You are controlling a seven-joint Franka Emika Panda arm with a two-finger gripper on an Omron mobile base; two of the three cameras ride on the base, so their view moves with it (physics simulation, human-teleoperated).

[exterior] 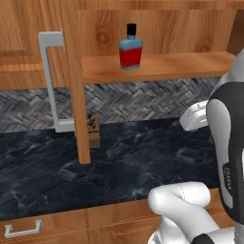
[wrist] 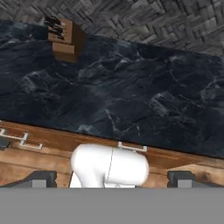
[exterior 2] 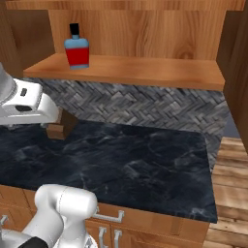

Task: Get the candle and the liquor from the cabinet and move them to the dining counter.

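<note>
The liquor [exterior: 130, 46] [exterior 2: 77, 47] stands upright on the open cabinet's shelf [exterior: 157, 68] [exterior 2: 140, 71], door [exterior: 75, 86] swung out. Below, grey herringbone tile [exterior: 143, 100] [exterior 2: 145, 106] backs a black marble counter [exterior: 119, 162] [exterior 2: 121, 160] [wrist: 131, 100], where a knife block [exterior: 92, 129] [wrist: 64, 39] sits near the wall. The gripper [wrist: 111, 180] hangs over the counter's front edge, jaws wide and holding nothing.

Liquor [exterior: 130, 46]: upright on the cabinet [exterior: 157, 66] shelf, toward its left end, above the tabletop [exterior: 143, 157]. Knife block [exterior: 93, 129]: on the tabletop at its back edge, against the tiled wall [exterior 2: 145, 104], below and left of the liquor. Drawers [exterior 2: 109, 215]: under the tabletop's front edge.
</note>
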